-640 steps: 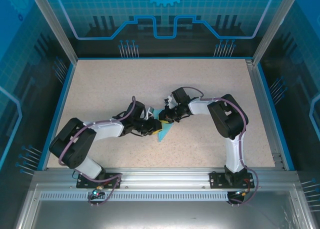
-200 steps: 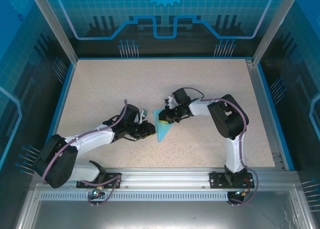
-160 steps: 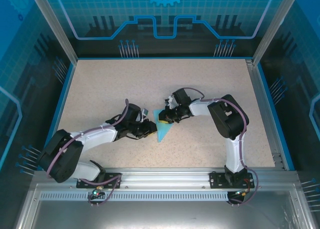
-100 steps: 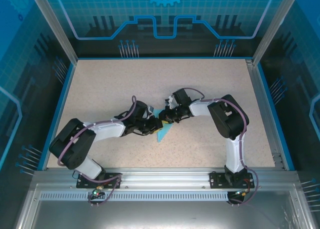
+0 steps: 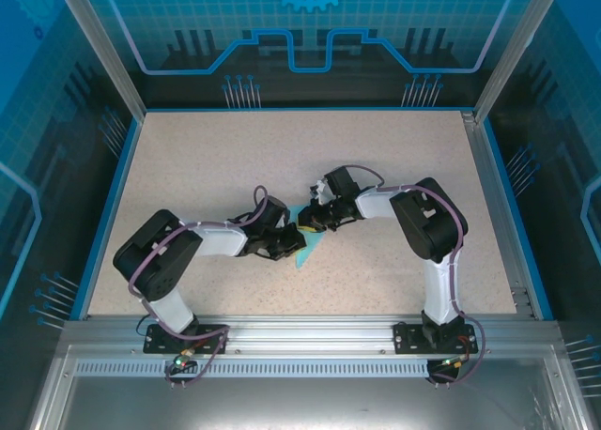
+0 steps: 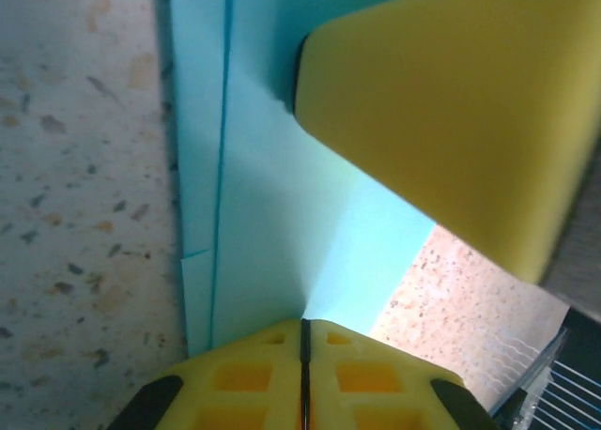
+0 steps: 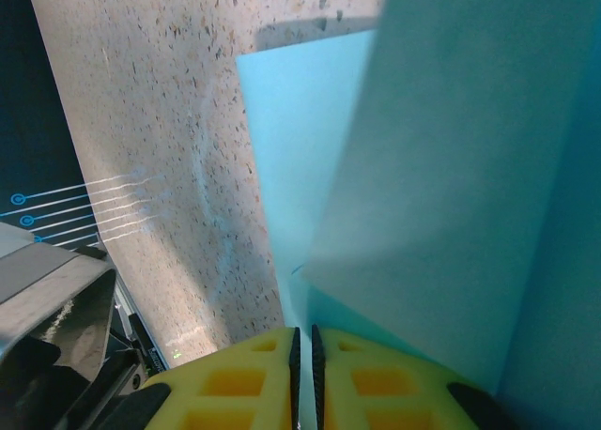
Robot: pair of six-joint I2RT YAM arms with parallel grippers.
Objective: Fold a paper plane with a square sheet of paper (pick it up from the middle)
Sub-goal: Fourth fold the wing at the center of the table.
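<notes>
The square sheet of paper (image 5: pixel 306 251) lies partly folded into a cyan wedge at the table's middle, between my two grippers. My left gripper (image 5: pixel 293 240) comes in from the left with its yellow jaws shut. Its tips (image 6: pixel 304 329) touch a crease in the paper (image 6: pixel 263 214), and no paper shows between them. From the right, my right gripper (image 5: pixel 309 225) is partly open at the paper's upper edge. Its wrist view shows a cyan strip between the jaws (image 7: pixel 302 344) and folded layers of paper (image 7: pixel 451 167) ahead. The right gripper's yellow finger (image 6: pixel 451 120) looms close in the left wrist view.
The speckled beige table (image 5: pixel 207 167) has a blue rim and aluminium posts at its corners. The left arm's elbow (image 5: pixel 155 256) and the right arm's elbow (image 5: pixel 427 219) stand near the front on either side.
My left arm has come down to the paper and its jaws have closed. The right gripper and the paper have stayed put.
</notes>
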